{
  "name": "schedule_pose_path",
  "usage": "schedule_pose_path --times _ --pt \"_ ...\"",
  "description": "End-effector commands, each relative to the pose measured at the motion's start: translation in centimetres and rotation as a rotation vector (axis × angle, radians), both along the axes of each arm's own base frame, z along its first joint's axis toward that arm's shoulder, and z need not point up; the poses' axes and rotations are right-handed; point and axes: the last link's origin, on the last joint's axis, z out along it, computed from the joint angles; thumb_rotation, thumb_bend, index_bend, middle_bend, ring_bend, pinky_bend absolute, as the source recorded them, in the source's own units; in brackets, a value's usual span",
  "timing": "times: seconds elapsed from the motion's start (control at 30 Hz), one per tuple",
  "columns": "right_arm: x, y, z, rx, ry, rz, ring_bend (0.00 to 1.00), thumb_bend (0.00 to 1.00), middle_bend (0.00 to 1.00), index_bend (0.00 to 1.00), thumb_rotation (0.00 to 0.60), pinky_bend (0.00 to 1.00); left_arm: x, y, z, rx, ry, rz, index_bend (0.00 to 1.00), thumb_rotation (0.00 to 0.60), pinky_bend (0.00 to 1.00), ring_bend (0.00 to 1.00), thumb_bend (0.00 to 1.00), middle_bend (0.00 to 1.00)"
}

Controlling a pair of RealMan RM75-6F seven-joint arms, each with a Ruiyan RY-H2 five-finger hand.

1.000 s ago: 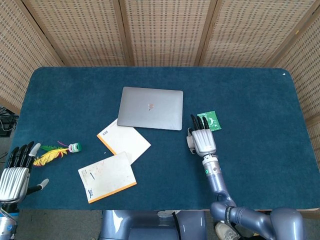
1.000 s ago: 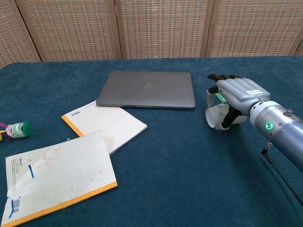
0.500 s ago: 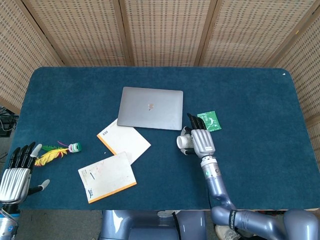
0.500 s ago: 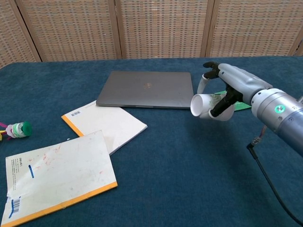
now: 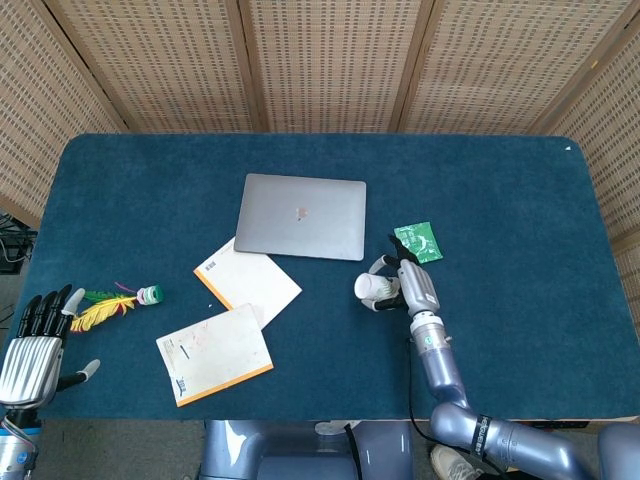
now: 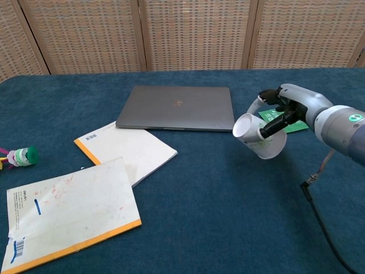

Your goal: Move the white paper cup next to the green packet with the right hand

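My right hand [image 5: 415, 285] [image 6: 293, 108] grips the white paper cup [image 5: 373, 289] [image 6: 257, 135] and holds it above the blue table, tilted with its base toward the camera in the chest view. The green packet [image 5: 419, 242] [image 6: 296, 127] lies flat just beyond the hand, partly hidden behind it in the chest view. My left hand [image 5: 32, 345] hangs open at the table's near left edge, holding nothing.
A shut grey laptop [image 5: 301, 215] [image 6: 178, 107] lies left of the cup. Two orange-edged notebooks [image 5: 247, 280] [image 5: 214, 353] lie nearer the front left. A feathered shuttlecock toy [image 5: 118, 303] sits by the left hand. Wicker screens stand behind the table.
The right hand lifted the cup off the table and turned it, rolling the wrist so the cup now tilts toward the camera. The left hand stayed put.
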Motion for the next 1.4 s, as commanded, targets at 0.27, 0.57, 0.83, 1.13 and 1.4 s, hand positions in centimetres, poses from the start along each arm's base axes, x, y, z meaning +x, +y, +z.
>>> schedule_pose_path --times 0.27,0.57,0.83,1.13,1.4 --pt "-1.4 0.3 -0.1 0.007 0.019 -0.035 0.0 0.24 0.0 0.56 0.6 0.0 0.2 -0.2 0.0 0.0 -0.001 -0.008 0.0 0.6 0.0 0.0 0.1 0.0" --pt "-3.2 0.5 0.1 0.0 0.042 -0.072 0.0 0.23 0.0 0.55 0.6 0.0 0.3 -0.3 0.0 0.003 0.0 -0.014 0.0 0.6 0.0 0.0 0.1 0.0" --pt "-4.0 0.4 0.8 -0.022 0.07 -0.078 0.0 0.23 0.0 0.53 0.6 0.0 0.3 -0.3 -0.1 0.001 0.002 -0.013 0.0 0.6 0.0 0.0 0.1 0.0" --pt "-5.7 0.7 2.6 -0.067 0.105 -0.098 0.0 0.23 0.0 0.52 0.6 0.0 0.3 -0.2 -0.2 -0.003 -0.001 -0.011 0.0 0.6 0.0 0.0 0.1 0.0" --pt "-6.4 1.3 3.8 -0.071 0.132 -0.093 0.0 0.24 0.0 0.47 0.6 0.0 0.4 -0.3 -0.2 -0.004 0.0 -0.015 0.0 0.6 0.0 0.0 0.11 0.0"
